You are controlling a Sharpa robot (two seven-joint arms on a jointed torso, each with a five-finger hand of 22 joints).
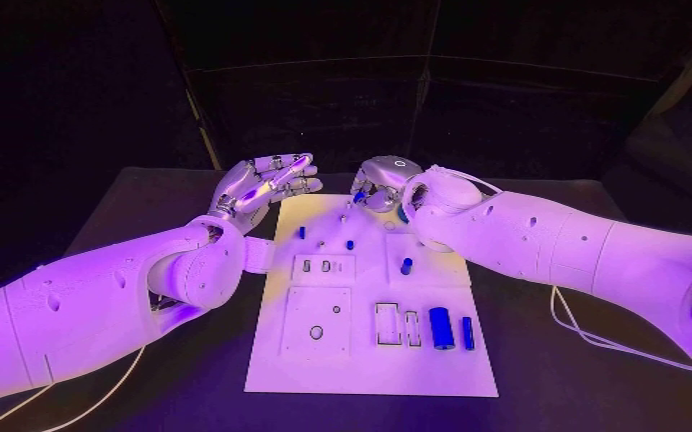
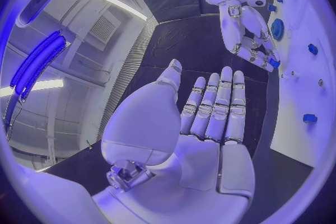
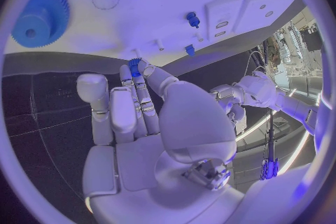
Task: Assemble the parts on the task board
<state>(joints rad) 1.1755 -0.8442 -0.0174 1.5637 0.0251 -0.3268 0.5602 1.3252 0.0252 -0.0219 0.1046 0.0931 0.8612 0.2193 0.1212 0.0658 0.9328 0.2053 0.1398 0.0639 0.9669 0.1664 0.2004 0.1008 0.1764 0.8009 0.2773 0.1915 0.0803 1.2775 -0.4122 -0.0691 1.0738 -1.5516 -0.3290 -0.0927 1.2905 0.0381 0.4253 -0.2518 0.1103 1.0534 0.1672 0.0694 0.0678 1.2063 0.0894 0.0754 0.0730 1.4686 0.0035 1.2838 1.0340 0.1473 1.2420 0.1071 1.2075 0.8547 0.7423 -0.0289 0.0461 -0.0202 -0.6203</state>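
Risk of dropping small blue part (image 3: 134, 65) pinched at right hand (image 1: 379, 184) fingertips above task board (image 1: 289, 367) far edge; left hand (image 1: 264, 184) spread wide, holding nothing.

We find no readable text, label, brand, number or sign anywhere (not even on the white board (image 1: 371, 372)).

White task board (image 1: 289, 372) on black table (image 1: 144, 202), left robot hand (image 1: 264, 185) open-fingered, right robot hand (image 1: 381, 184) pinching small blue part (image 1: 359, 196)
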